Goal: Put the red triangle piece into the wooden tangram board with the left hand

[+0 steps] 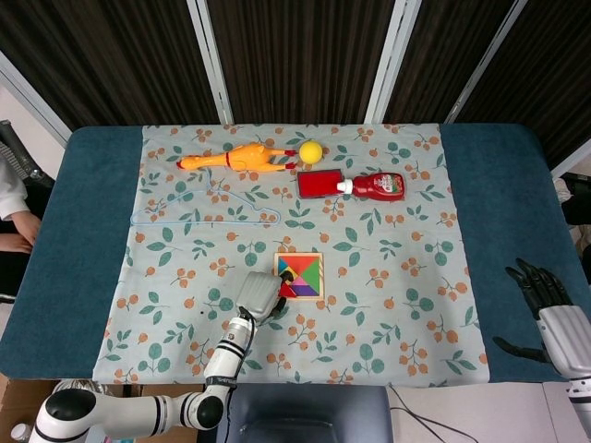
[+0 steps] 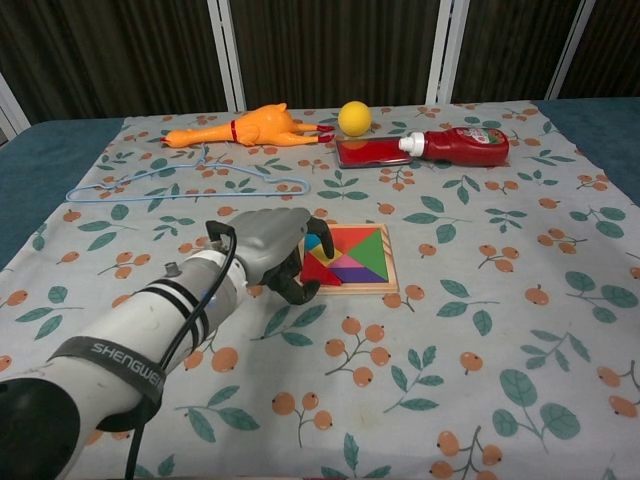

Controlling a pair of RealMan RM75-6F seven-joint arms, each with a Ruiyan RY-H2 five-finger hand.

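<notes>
The left hand (image 2: 268, 247) curls its fingers around the red triangle (image 2: 316, 268) and holds it at the near left corner of the puzzle board (image 2: 360, 256), touching it. The arm's black band reads "SHENGWE". The right hand (image 1: 545, 300) hovers with fingers spread at the right edge of the worktop (image 1: 499, 185), holding nothing. A ketchup bottle (image 2: 462, 146) lies far off; its label is too small to read.

Open floral cloth (image 2: 470, 350) right of square wooden tangram board (image 2: 385, 270); left hand (image 2: 270, 245) crowds board's left edge; red ketchup bottle (image 2: 462, 146) well behind.
</notes>
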